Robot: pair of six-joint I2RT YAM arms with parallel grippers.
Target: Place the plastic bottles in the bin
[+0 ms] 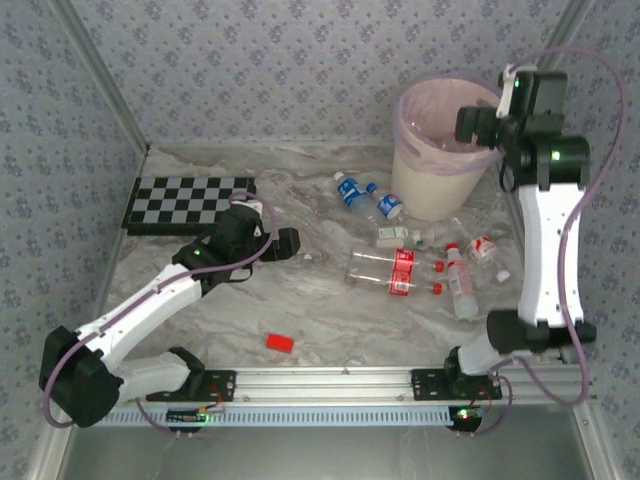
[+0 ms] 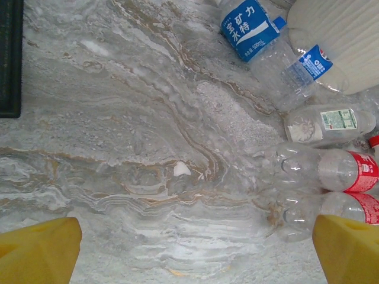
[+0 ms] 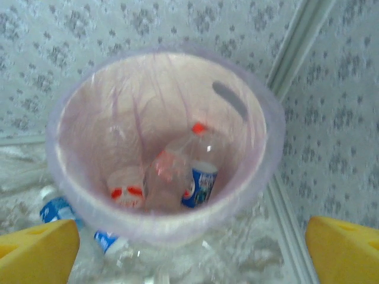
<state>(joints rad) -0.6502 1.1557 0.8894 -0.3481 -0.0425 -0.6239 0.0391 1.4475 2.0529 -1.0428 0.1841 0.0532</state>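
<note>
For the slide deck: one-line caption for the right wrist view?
Open right gripper over the pink-lined bin, a few bottles lying inside.

table bottles (image 1: pixel 385 262) 7 | binned bottles (image 3: pixel 198 174) about 3 | bin (image 1: pixel 435 190) 1 | block (image 1: pixel 280 342) 1

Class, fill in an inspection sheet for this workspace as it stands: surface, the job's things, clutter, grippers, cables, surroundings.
Surface: marble-patterned table, no damage seen.
Job's things: plastic bottles lie scattered on their sides in front of the bin; a few more lie inside it.
Clutter: chessboard at far left; red block near the front; small white scrap.
Grippers: left gripper, jaws open and empty, well above the table left of the bottles; right gripper, jaws open and empty, above the bin.
Cables: purple cables loop along both arms, apart from the bottles.
Surroundings: patterned walls on three sides; metal rail at the near edge.
</note>
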